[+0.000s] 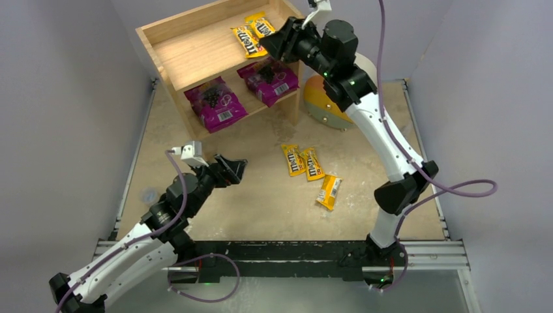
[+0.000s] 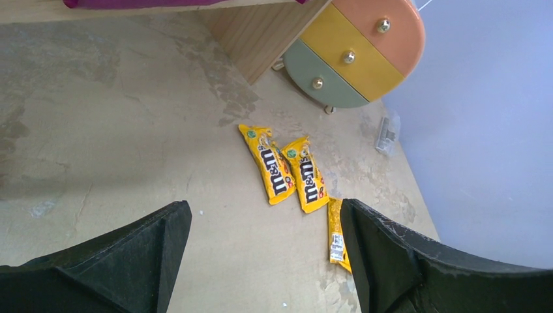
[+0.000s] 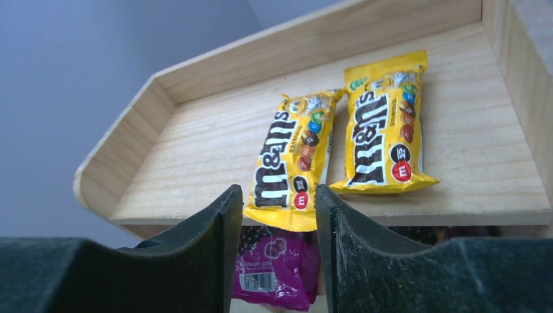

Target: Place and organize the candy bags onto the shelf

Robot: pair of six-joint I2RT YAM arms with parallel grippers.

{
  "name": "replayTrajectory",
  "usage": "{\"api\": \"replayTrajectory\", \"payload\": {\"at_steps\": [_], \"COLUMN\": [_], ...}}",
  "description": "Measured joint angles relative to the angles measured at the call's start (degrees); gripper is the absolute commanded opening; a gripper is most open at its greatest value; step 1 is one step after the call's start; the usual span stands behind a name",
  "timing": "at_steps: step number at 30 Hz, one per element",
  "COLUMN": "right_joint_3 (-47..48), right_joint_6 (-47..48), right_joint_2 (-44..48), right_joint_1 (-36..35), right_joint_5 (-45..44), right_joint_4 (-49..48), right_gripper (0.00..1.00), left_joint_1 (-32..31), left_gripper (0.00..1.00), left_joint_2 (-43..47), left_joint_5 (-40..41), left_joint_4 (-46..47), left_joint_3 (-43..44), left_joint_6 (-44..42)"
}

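The wooden shelf stands at the back. Two yellow M&M's packets lie on its top tier and two magenta bags on the lower tier. My right gripper is open at the top tier's front edge, its jaws either side of the left packet's overhanging end. The other packet lies to its right. Three yellow packets lie on the table. My left gripper is open and empty, left of them.
The round white drum with coloured drawers stands right of the shelf, also seen in the left wrist view. A small clear wrapper lies near the right wall. A small bluish item sits by the table's left edge.
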State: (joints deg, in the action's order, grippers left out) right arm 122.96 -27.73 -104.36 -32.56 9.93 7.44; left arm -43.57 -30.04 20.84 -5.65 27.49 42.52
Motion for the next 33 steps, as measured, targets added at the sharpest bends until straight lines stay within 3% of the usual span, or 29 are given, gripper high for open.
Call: {"api": "replayTrajectory", "payload": {"at_steps": [3, 5, 8, 11, 19, 24, 28, 33], "right_joint_3": [-0.2, -0.2, -0.7, -6.0, -42.0, -63.1, -74.8, -79.3], "right_joint_6": [1.3, 2.1, 3.3, 5.4, 9.1, 4.6, -3.3, -6.7], "right_joint_2": [1.9, 2.9, 3.9, 7.4, 33.6, 49.9, 55.3, 51.7], "right_joint_1": [0.0, 0.0, 0.0, 0.0, 0.0, 0.0, 0.0, 0.0], "right_joint_5": [0.0, 0.0, 0.0, 0.0, -3.5, -12.2, -20.1, -24.3], "right_joint_4": [-0.8, -0.9, -0.9, -1.3, -5.4, -5.8, 0.0, 13.7], "right_gripper": [0.52, 0.62, 0.88, 0.98, 0.99, 0.99, 0.99, 0.89], "left_joint_1": [0.0, 0.0, 0.0, 0.0, 0.0, 0.0, 0.0, 0.0], "left_gripper": [0.89, 0.89, 0.91, 0.95, 0.97, 0.98, 0.98, 0.98], "left_joint_2": [-1.4, -2.0, -2.5, -2.6, -2.8, -4.3, -6.1, -9.2], "left_joint_5": [0.0, 0.0, -0.1, -0.1, 0.0, -0.6, -1.4, -2.4], "left_joint_4": [0.0, 0.0, 0.0, 0.0, 0.0, 0.5, 1.3, 2.1], "left_joint_3": [0.0, -0.1, -0.2, -0.3, -1.2, -1.3, -1.6, -1.6], "left_joint_6": [0.3, 0.4, 0.4, 0.4, 0.4, 0.5, 0.4, 0.3]}}
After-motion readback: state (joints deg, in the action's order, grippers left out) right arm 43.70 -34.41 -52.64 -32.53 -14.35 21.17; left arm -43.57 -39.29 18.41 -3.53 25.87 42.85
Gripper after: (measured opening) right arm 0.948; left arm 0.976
